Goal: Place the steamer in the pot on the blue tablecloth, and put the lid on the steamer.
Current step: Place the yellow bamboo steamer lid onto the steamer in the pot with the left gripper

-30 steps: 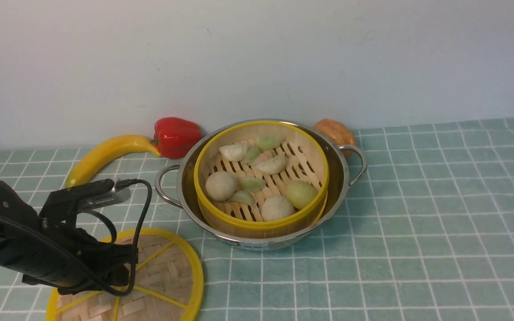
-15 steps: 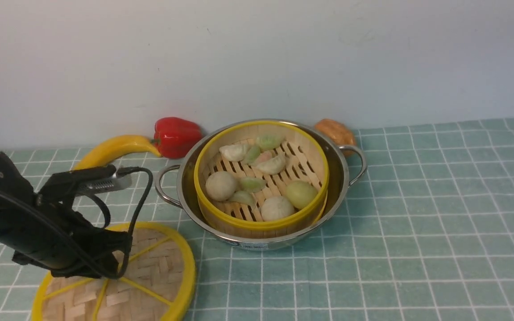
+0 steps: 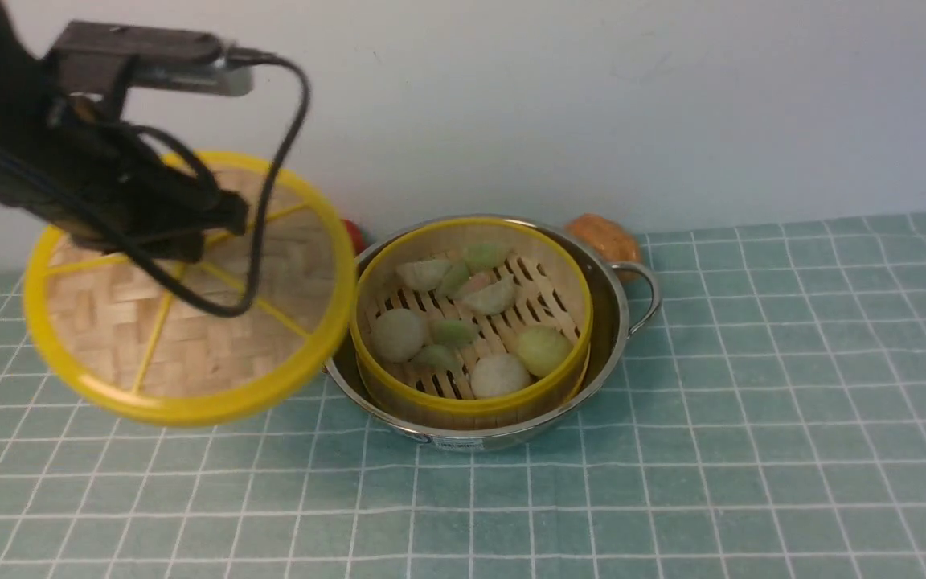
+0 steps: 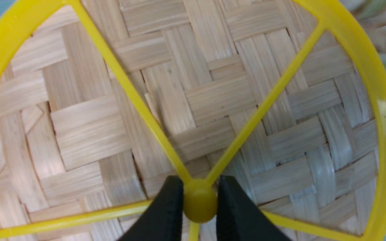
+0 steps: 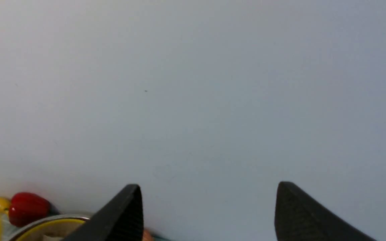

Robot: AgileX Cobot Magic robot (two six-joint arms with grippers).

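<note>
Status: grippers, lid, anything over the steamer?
Left gripper shut on lid at its knob, aloft left of pot. Right gripper open, empty. Steamer seated in pot, top uncovered, nothing in the way.

front: forward, wide | left wrist: close on lid | right wrist: wall

- Matte black, rounded casing on the left arm, one small pale spot beside the wrist camera
- Wrist camera a flat dark grey bar with a silver end
- Black cable from that silver end, looped below the wrist camera
- Left gripper: two smooth black tapered fingers
- Right gripper: two black wedge-shaped fingers, finely ribbed inside
</note>
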